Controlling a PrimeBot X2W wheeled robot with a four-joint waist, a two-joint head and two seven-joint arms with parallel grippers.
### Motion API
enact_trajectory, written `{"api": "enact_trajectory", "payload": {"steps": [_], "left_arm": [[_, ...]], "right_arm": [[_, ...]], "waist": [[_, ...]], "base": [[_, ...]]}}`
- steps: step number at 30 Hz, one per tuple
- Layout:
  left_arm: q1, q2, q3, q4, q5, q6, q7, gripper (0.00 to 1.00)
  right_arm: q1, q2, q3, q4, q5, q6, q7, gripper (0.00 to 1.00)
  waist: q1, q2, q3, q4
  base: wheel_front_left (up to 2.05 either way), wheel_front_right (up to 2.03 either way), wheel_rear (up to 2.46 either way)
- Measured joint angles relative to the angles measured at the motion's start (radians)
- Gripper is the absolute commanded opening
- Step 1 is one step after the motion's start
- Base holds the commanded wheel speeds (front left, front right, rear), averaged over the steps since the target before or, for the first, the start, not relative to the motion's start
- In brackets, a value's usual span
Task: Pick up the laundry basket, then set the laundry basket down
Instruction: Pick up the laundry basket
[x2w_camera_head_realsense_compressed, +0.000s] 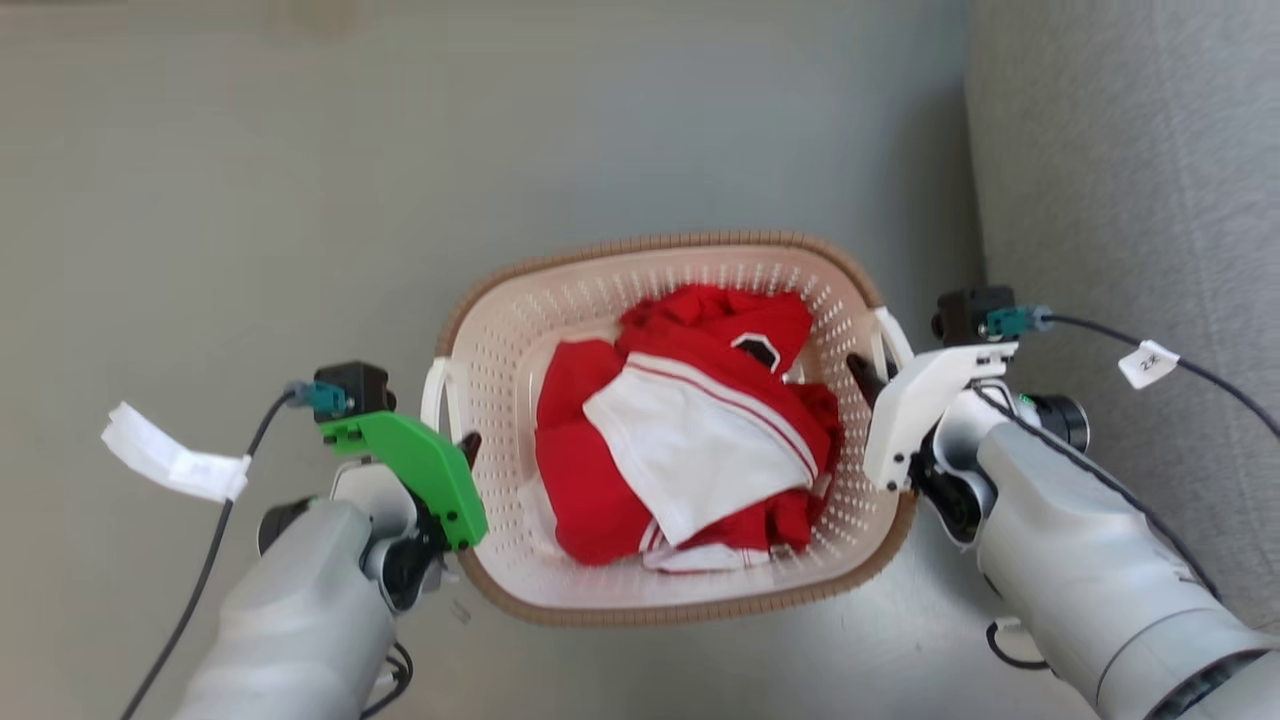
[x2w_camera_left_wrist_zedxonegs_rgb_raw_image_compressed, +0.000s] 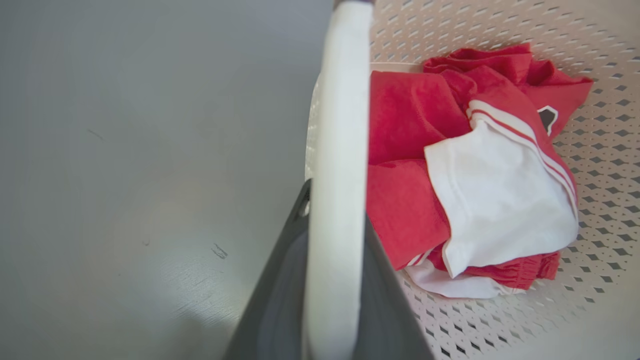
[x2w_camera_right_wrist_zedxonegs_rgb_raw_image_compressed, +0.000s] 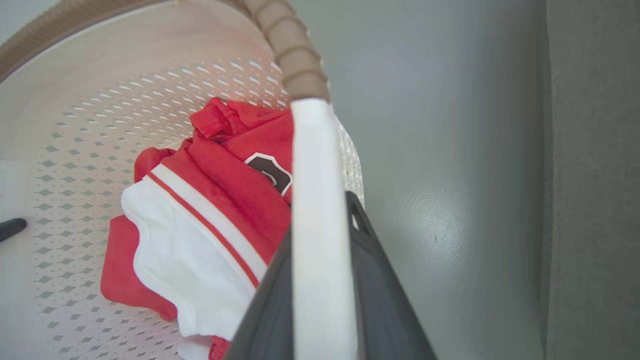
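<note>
Two grippers have hold of the laundry basket (x2w_camera_head_realsense_compressed: 520, 330), one at each end. The left gripper (x2w_camera_head_realsense_compressed: 468, 446) is at the basket's nine o'clock, its dark fingers clamped either side of the white left handle (x2w_camera_head_realsense_compressed: 436, 395). The right gripper (x2w_camera_head_realsense_compressed: 866, 376) at three o'clock pinches the right handle (x2w_camera_head_realsense_compressed: 893, 335) the same way. Between them lies a heap of red and white clothes (x2w_camera_head_realsense_compressed: 680, 440) on the basket's perforated bottom. Past the brown rim at twelve o'clock is bare grey floor (x2w_camera_head_realsense_compressed: 250, 200), with a grey fabric-covered surface (x2w_camera_head_realsense_compressed: 1130, 200) at two o'clock. I cannot tell whether the basket is off the floor. I would call this the pick-up, with both holds made. Next comes an even raise with both arms together, so the load stays level.
</note>
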Motion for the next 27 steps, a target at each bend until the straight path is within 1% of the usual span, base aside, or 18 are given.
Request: {"api": "enact_trajectory", "payload": {"steps": [9,19,27], "left_arm": [[0.071,-0.01,-0.037,0.045,-0.027,-0.001,0.046,0.0],[0.164,-0.016,-0.035,0.089,-0.061,-0.002,0.083,0.0],[0.179,-0.018,-0.041,0.097,-0.074,-0.002,0.125,0.0]], "right_arm": [[0.082,0.004,0.048,0.016,0.053,0.0,0.066,0.0],[0.169,0.009,0.104,0.013,0.095,-0.006,0.119,0.0],[0.186,0.009,0.119,0.015,0.124,-0.009,0.156,0.0]], "waist": [[0.0,0.0,-0.145,-0.009],[0.0,0.0,-0.289,-0.026],[0.0,0.0,-0.379,-0.047]], "base": [[0.0,0.0,0.0],[0.0,0.0,0.0],[0.0,0.0,0.0]]}}
